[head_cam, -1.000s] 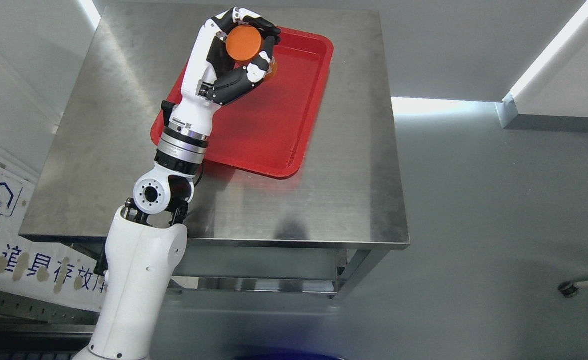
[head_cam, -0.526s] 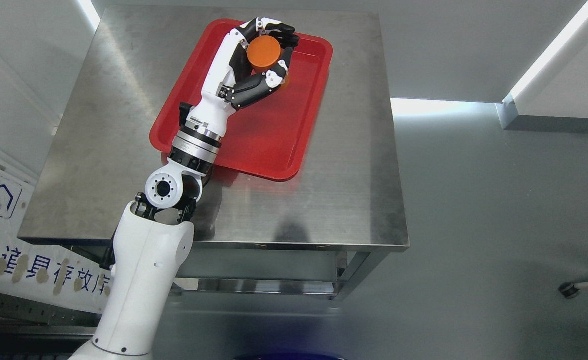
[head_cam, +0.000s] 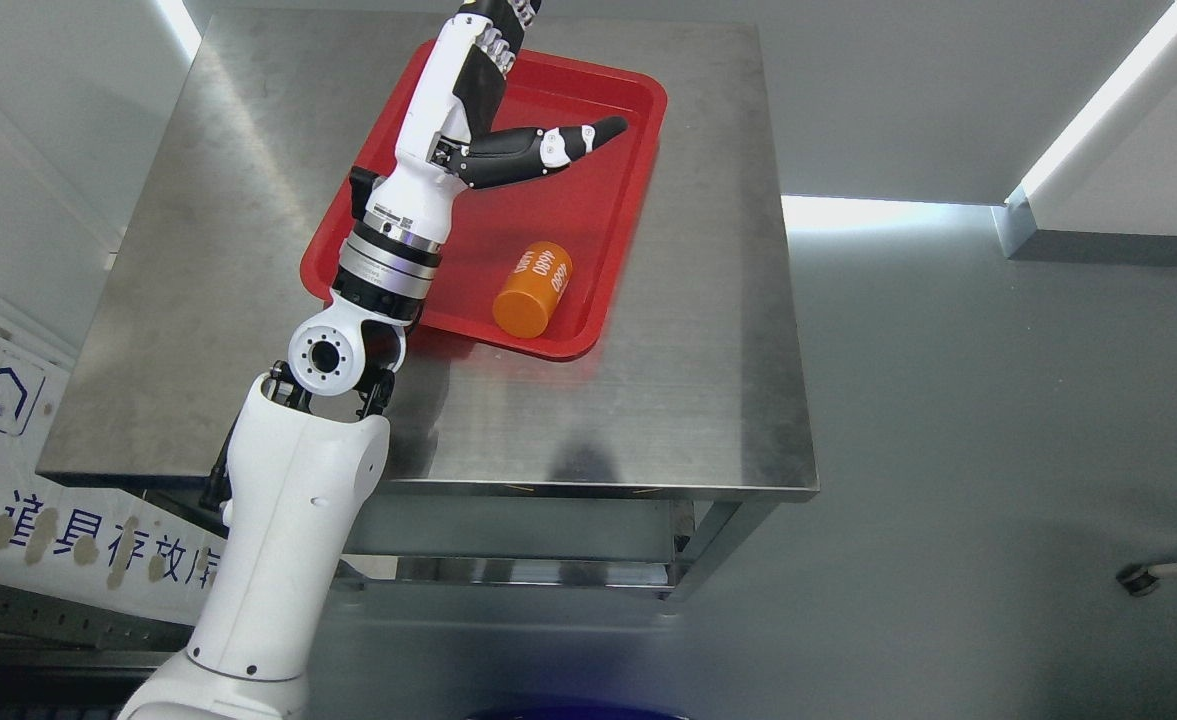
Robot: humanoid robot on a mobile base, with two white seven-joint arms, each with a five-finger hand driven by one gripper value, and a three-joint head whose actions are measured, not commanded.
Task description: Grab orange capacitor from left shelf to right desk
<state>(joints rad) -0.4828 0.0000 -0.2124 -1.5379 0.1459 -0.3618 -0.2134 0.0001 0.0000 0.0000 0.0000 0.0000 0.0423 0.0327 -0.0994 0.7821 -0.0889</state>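
Note:
The orange capacitor (head_cam: 532, 288) lies on its side in the red tray (head_cam: 608, 210), near the tray's front right corner, with white print on its side. My left hand (head_cam: 523, 90) is above the tray's far part, open, with the thumb (head_cam: 573, 138) stretched out to the right and the other fingers partly cut off by the top edge. The hand holds nothing and is well apart from the capacitor. The right arm does not show.
The tray sits on a steel table (head_cam: 708, 380) with a lower shelf. Grey floor lies to the right. A white sign with blue print (head_cam: 8, 480) stands at the lower left. A small caster (head_cam: 1138, 577) shows at the lower right.
The left hand opened and let go of the capacitor, which now lies on its side in the tray's front right part. The hand rose toward the top edge.

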